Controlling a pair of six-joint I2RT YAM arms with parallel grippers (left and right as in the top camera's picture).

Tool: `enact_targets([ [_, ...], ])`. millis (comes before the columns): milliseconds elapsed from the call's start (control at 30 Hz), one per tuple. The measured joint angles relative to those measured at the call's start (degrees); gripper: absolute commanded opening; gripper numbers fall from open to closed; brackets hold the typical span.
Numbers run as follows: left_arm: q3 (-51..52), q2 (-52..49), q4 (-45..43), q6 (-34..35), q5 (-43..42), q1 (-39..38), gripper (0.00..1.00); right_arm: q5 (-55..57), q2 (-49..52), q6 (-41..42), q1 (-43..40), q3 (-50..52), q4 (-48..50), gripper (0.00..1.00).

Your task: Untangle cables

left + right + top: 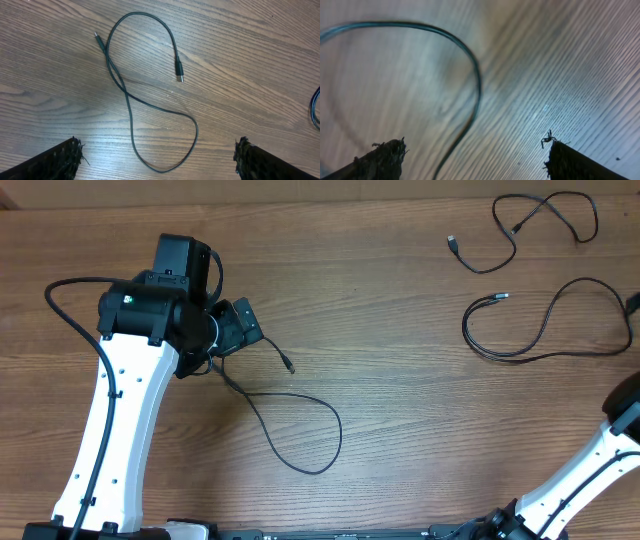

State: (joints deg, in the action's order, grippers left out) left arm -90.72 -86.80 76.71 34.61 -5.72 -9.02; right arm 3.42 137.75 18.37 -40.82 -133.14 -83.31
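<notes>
Three thin black cables lie apart on the wooden table. One cable (300, 430) loops just right of my left gripper (235, 330). In the left wrist view this cable (131, 105) forms a loose figure-eight with both silver-tipped plugs (180, 77) showing. It lies on the table beyond my left gripper (160, 162), which is open and empty. Two more cables (530, 225) (550, 325) lie at the far right. My right gripper (475, 160) is open low over the table, and a blurred cable (472, 70) runs loose between its fingers.
The left arm (120, 410) rises from the lower left, with its own thick black wire (60, 295) arching out to the left. The right arm (600, 460) comes in from the lower right corner and runs out past the right edge.
</notes>
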Motion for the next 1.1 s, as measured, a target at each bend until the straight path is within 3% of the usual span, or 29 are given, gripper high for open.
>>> enact_targets([
  [200,0.0,0.0,0.0,0.0,0.0,0.0,0.99,-0.6,0.0,0.7,0.4,11.0,6.6,0.74],
  [333,0.0,0.0,0.0,0.0,0.0,0.0,1.00,-1.7,0.0,2.2,1.2,16.3,11.4,0.56],
  [600,0.0,0.0,0.0,0.0,0.0,0.0,1.00,-3.9,0.0,3.8,1.5,18.4,14.4,0.34],
  [1100,0.0,0.0,0.0,0.0,0.0,0.0,1.00,-15.0,0.0,4.1,2.2,18.4,17.3,0.34],
])
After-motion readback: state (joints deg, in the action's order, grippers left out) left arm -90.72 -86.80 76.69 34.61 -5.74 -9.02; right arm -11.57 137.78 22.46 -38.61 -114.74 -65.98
